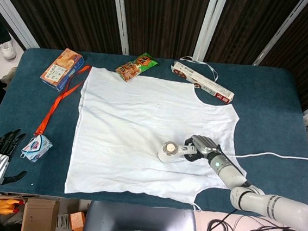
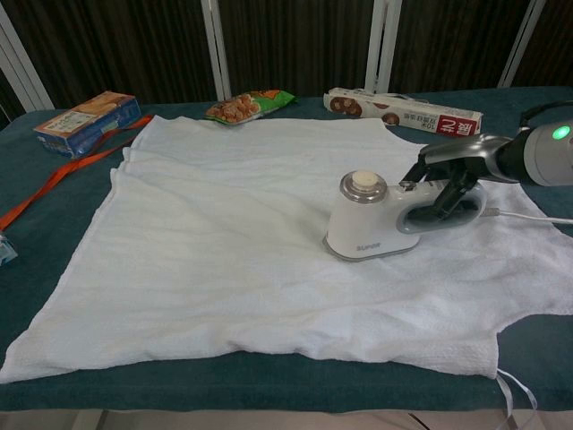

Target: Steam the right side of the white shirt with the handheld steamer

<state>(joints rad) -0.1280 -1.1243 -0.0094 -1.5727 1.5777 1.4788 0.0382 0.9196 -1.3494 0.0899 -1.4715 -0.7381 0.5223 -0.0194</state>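
Observation:
The white shirt (image 1: 141, 130) (image 2: 233, 233) lies spread flat on the blue table (image 1: 264, 104). A white handheld steamer (image 1: 170, 150) (image 2: 367, 222) stands on the shirt's right half, toward the front hem. My right hand (image 1: 202, 147) (image 2: 452, 179) grips its handle from the right. The steamer's white cord (image 1: 273, 156) (image 2: 533, 217) trails off to the right. Over the table's front left corner hangs my left hand (image 1: 5, 144), holding nothing, with its fingers apart.
Along the back edge lie a biscuit box (image 1: 62, 68) (image 2: 86, 122), a snack bag (image 1: 136, 67) (image 2: 248, 105) and a long cookie box (image 1: 203, 82) (image 2: 403, 108). An orange lanyard (image 1: 60, 101) (image 2: 63, 175) ends at a small packet (image 1: 36, 148) on the left.

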